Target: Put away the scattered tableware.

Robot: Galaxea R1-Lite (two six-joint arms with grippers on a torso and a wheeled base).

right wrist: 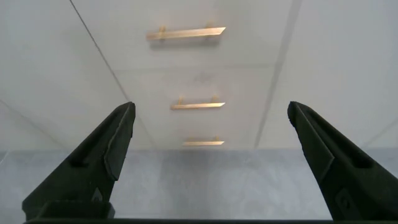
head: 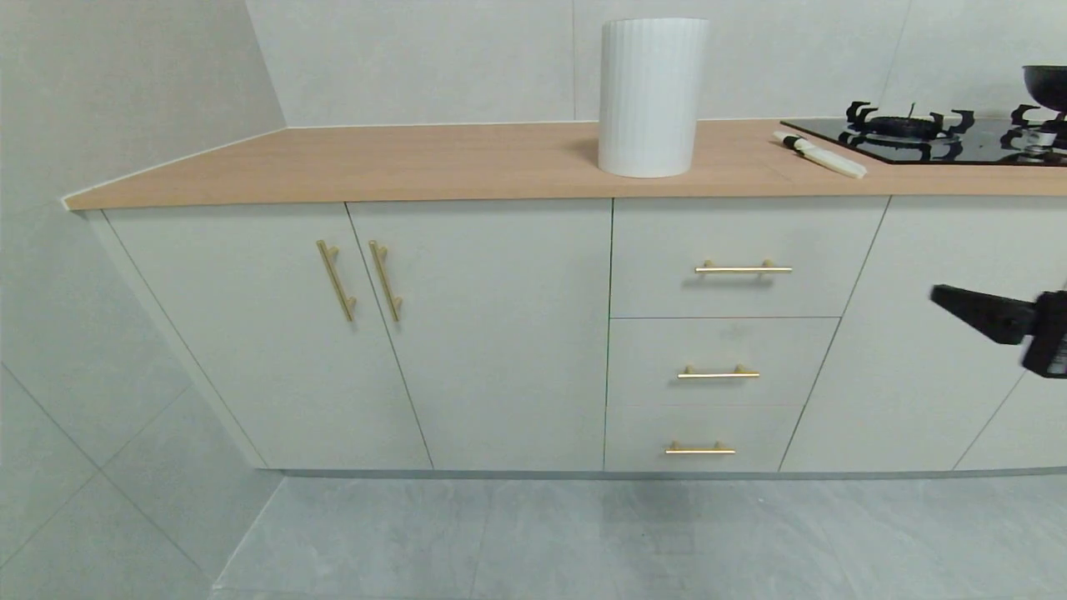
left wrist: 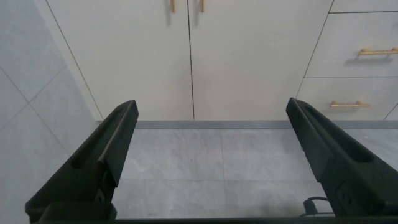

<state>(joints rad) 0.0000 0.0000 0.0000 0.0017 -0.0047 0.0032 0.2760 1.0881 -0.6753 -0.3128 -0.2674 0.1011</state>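
Nearest to the wrist cameras, the right gripper [right wrist: 209,107] and the left gripper [left wrist: 211,102] are recorded with fingers spread wide and nothing between them. The right is positioned before the drawers [head: 715,333]. The left is low over the floor [left wrist: 205,168], facing the cupboard doors [head: 358,333].

Task item: one pale utensil [head: 821,155] with a dark end is seen lying flat on the worktop [head: 375,162], just beside the hob [head: 917,137] and apart from the ribbed white canister [head: 648,96]. Its kind cannot be told at this range.

Handling (judged): a light, rigid piece is assumed. A smooth, slim body is expected to slip or roll if pinched off-centre. A grasp across the narrow width near mid-length is advised, with the fingertips brought right down to the worktop, since little height is offered.

Containers: the canister stands upright, and its contents cannot be determined from this angle. All three drawers are shut, as are both doors, so nothing inside can be recorded. A dark vessel [head: 1046,83] is noted at the hob's right end, interior hidden.
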